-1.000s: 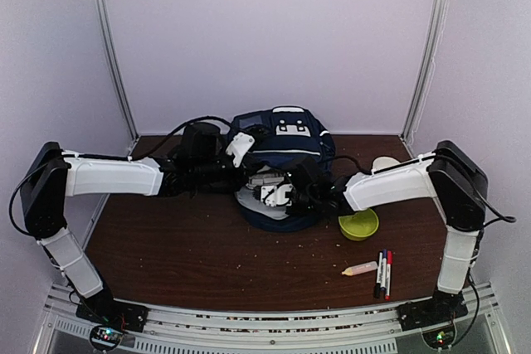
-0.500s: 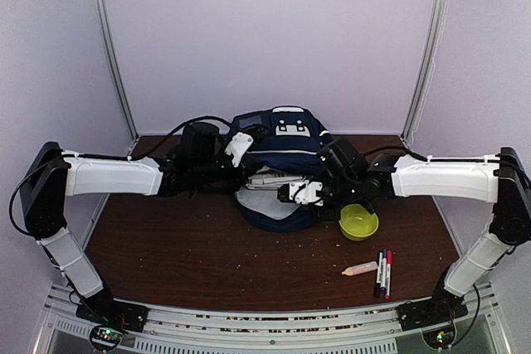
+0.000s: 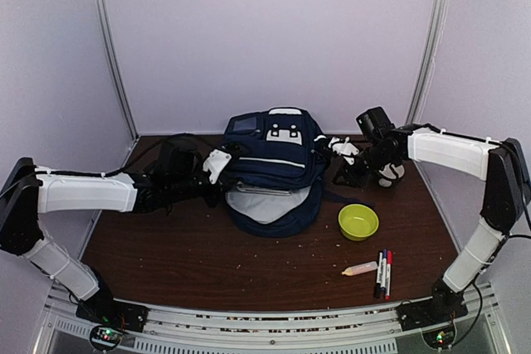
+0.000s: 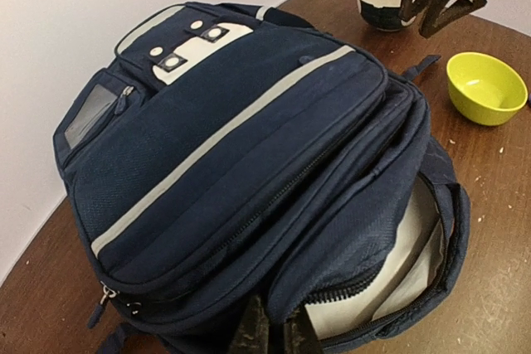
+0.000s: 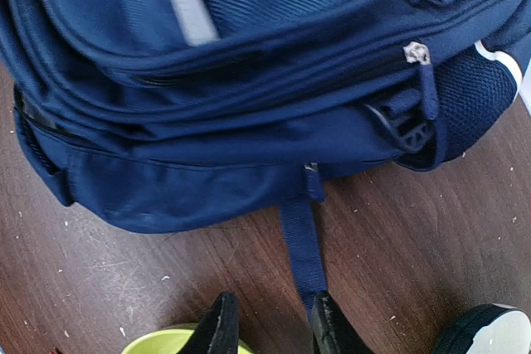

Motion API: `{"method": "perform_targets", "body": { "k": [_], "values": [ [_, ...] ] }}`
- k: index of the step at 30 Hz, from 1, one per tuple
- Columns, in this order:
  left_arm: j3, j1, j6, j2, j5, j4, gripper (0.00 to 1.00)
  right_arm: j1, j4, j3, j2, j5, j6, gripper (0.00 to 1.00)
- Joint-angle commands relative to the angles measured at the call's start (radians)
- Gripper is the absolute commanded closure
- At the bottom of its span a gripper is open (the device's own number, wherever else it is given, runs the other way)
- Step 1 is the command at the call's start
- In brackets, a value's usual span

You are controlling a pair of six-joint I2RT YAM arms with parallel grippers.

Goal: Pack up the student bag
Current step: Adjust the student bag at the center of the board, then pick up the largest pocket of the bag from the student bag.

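Note:
The student bag (image 3: 274, 159), a navy backpack with a thin white stripe, lies in the middle of the table with its main opening toward me. Light-grey lining (image 4: 415, 246) shows inside that opening. My left gripper (image 3: 228, 173) is at the bag's left side, its fingers (image 4: 249, 333) shut on the fabric rim of the opening. My right gripper (image 3: 348, 173) hangs to the right of the bag, apart from it. In the right wrist view the right gripper (image 5: 274, 325) is open above the wood, with a bag strap (image 5: 303, 246) beside its right finger.
A lime-green bowl (image 3: 358, 221) sits right of the bag. A dark bowl with a white inside (image 3: 387, 172) stands behind the right gripper. Markers (image 3: 383, 273) and a cream tube (image 3: 360, 269) lie near the front right. Crumbs dot the wood.
My right gripper has come out of the bag's opening, swung back to the right and opened. The left arm has shifted left, still holding the rim; the bag's front has dropped over the opening.

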Motion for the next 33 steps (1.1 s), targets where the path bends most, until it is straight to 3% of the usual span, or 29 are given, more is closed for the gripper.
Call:
{"method": "perform_targets", "body": {
  "k": [1,10,17,21,28,33],
  "values": [
    [-0.075,0.005,-0.029,-0.107,-0.066,0.014,1.0,-0.022,-0.066,0.065,0.076,-0.03,0.039,0.69],
    [-0.101,-0.001,-0.133,-0.031,-0.025,0.035,0.99,-0.012,-0.091,0.161,0.211,-0.041,0.047,0.6],
    [-0.159,-0.004,-0.195,-0.005,-0.049,0.127,0.89,-0.005,-0.116,0.252,0.32,-0.025,0.051,0.59],
    [-0.169,-0.004,-0.222,0.008,-0.049,0.165,0.88,0.002,-0.168,0.336,0.38,-0.013,0.05,0.61],
    [-0.149,-0.003,-0.268,0.024,-0.086,0.198,1.0,0.019,-0.241,0.382,0.415,-0.053,0.019,0.64],
    [-0.133,-0.003,-0.293,0.028,-0.111,0.197,1.0,0.024,-0.277,0.365,0.415,-0.065,-0.001,0.65]
  ]
}}
